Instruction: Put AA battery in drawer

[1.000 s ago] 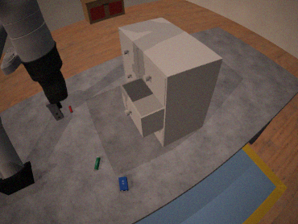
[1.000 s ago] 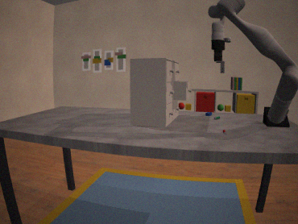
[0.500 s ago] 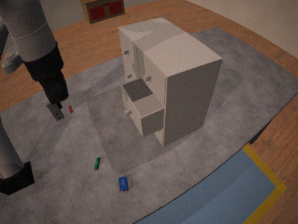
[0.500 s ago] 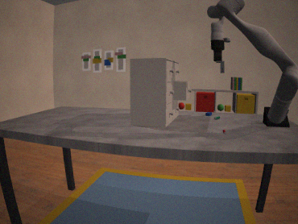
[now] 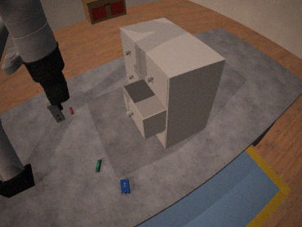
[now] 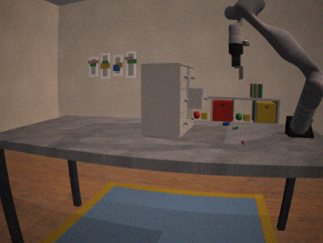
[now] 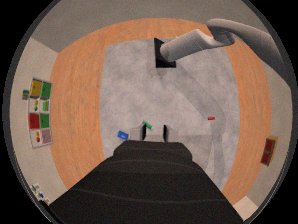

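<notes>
A small green cylinder (image 5: 98,166), which looks like the AA battery, lies on the grey mat in front of the chest; it also shows in the exterior view (image 6: 235,128) and the wrist view (image 7: 147,124). The white chest (image 5: 175,82) has one drawer (image 5: 143,106) pulled out, empty; the exterior view shows that drawer (image 6: 195,97) in the middle row. My gripper (image 5: 57,114) (image 6: 240,73) hangs high above the table, left of the chest's front. Its fingers are partly open with nothing between them.
A small red piece (image 5: 71,110) lies on the mat well to the side of the point below the gripper. A blue block (image 5: 125,185) lies near the mat's front edge. The arm's base (image 6: 298,131) stands at the table's right end in the exterior view. A shelf (image 6: 242,110) with coloured boxes stands behind the table.
</notes>
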